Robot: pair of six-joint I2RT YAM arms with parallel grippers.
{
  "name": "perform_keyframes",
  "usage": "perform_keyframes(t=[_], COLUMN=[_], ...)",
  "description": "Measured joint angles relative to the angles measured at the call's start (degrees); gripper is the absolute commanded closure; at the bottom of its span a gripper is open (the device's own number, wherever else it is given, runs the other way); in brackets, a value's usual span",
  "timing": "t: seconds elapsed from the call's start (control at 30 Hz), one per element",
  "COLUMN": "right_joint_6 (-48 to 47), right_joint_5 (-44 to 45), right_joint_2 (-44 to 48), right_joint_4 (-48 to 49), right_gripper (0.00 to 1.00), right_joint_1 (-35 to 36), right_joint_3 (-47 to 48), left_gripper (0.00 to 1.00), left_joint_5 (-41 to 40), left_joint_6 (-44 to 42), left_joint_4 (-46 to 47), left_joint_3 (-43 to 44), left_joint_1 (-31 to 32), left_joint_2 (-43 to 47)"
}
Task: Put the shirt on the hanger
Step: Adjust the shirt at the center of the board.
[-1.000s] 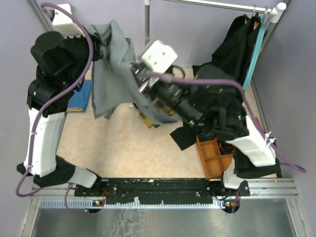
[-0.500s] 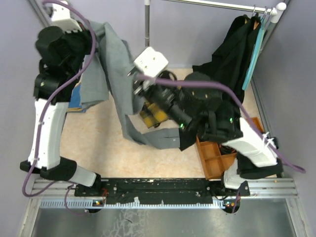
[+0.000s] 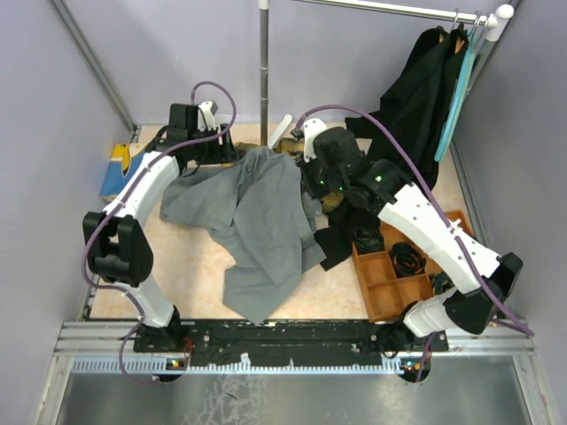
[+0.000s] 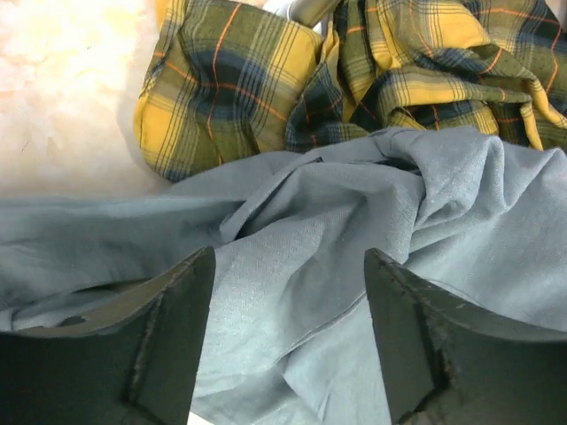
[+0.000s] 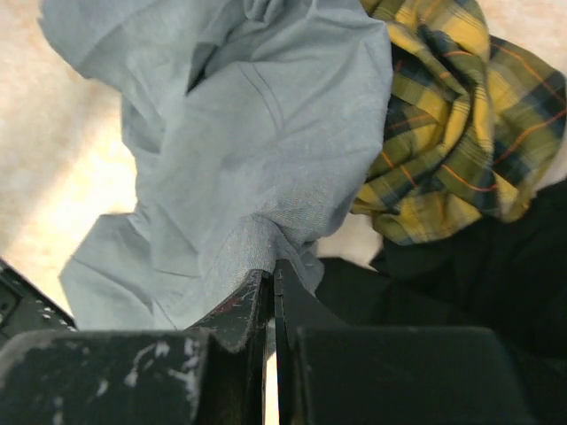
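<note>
My left gripper (image 4: 290,266) spread apart above grey shirt (image 3: 261,221), crumpled mid-table. My right gripper (image 5: 271,274) clamped on shirt fold. Teal hanger (image 3: 456,97) on rail (image 3: 390,8) at 1 o'clock, beside black garments (image 3: 416,88).

Overhead view looking down from behind, wrist views close above grey shirt (image 4: 354,230), sharing yellow plaid cloth (image 5: 443,133)
</note>
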State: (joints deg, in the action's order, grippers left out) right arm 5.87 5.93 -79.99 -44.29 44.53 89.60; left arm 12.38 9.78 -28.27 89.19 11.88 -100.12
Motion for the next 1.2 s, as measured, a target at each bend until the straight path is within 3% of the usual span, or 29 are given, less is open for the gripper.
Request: perform_keyframes(t=[0.17, 0.3, 0.5, 0.6, 0.73, 0.93, 1.1, 1.2], right_joint_6=[3.87, 7.96, 11.8, 12.61, 13.94, 15.63, 15.89, 15.89], right_joint_5=[-5.16, -8.13, -10.8, -11.61, -12.63, -13.7, -14.34, -14.64], right_joint_2=[-0.52, -2.29, -8.07, -9.51, -10.19, -10.47, -10.47, -10.47], right_joint_4=[2.03, 4.17, 5.75, 6.01, 6.75, 7.72, 8.5, 8.83], right_gripper=[1.0, 1.0, 1.0, 1.0, 1.0, 1.0, 1.0, 1.0], right_joint_1=[-2.19, -5.44, -8.07, -8.35, -9.09, -10.34, -10.36, -10.4], right_joint_3=[0.02, 0.79, 5.2, 6.91, 8.02, 8.0, 7.74, 7.06], left_gripper=[0.06, 0.05, 0.05, 0.05, 0.06, 0.08, 0.13, 0.27], left_joint_5=[-0.13, -3.19, -14.67, -19.5, -26.4, -38.64, -47.69, -52.17], left_joint_6=[0.76, 2.64, 8.52, 13.0, 19.98, 26.8, 32.87, 37.07], left_joint_4=[1.36, 3.96, 8.74, 10.4, 12.98, 16.28, 15.39, 11.76], left_joint_3=[-7.37, -17.55, -33.24, -41.51, -49.66, -48.39, -43.95, -41.09], left_joint_1=[0.02, 2.4, 22.27, 30.51, 40.46, 55.76, 60.41, 60.92], left_joint_2=[8.66, 23.98, 43.3, 47.67, 46.95, 37.0, 28.63, 24.04])
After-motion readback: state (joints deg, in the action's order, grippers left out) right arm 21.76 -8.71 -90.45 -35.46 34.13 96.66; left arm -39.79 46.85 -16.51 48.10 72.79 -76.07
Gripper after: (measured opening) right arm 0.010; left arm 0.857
